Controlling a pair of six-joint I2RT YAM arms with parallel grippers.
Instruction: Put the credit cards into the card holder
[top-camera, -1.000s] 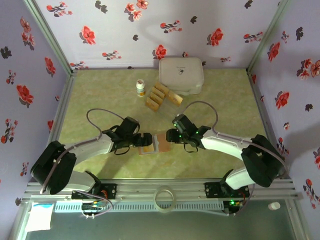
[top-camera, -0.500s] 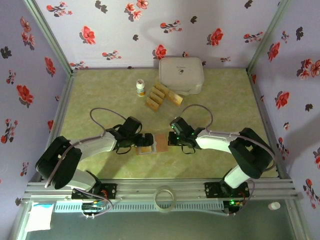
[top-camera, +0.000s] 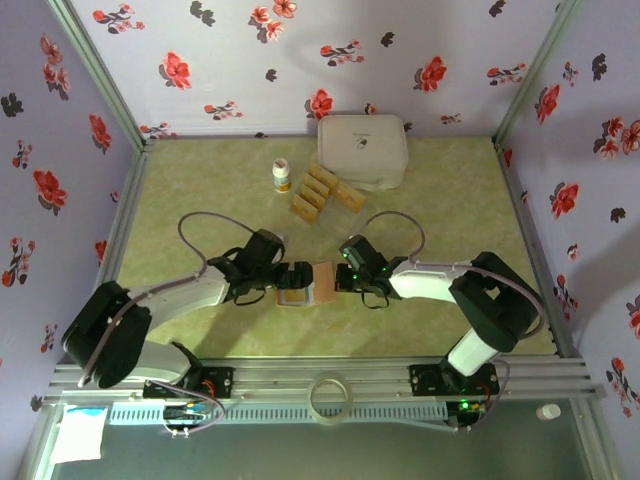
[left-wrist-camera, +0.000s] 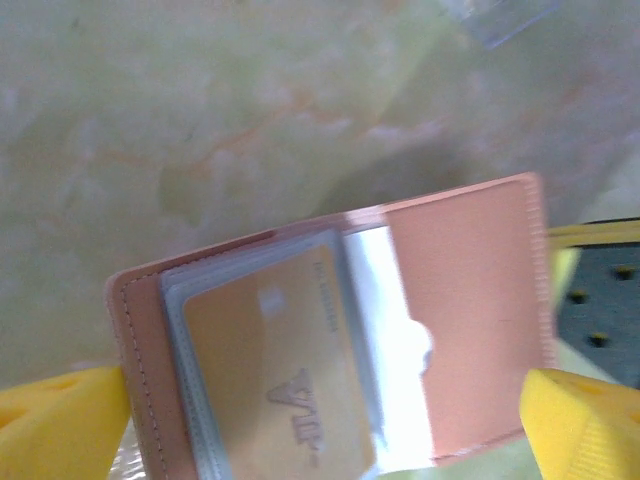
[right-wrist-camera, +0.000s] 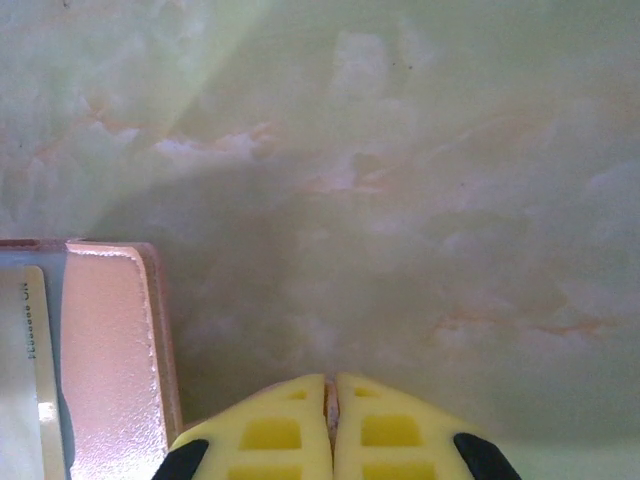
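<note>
left tool (left-wrist-camera: 320, 425) straddling card holder (left-wrist-camera: 470, 300), closed right tool (right-wrist-camera: 333, 388) beside its edge

The holder (left-wrist-camera: 470, 300) looks like smooth pink faux leather, stitched at the edge, with a soft sheen. Its pocket (left-wrist-camera: 375, 290) is clear glossy plastic over a shiny gold card (left-wrist-camera: 270, 370). The table (right-wrist-camera: 400, 150) is smooth, marbled, faintly glossy. The finger pads (right-wrist-camera: 290, 430) are matt yellow, pitted, rubber or foam. The box (top-camera: 362, 148) is smooth white plastic, and the rail (top-camera: 270, 375) is metal.
</note>
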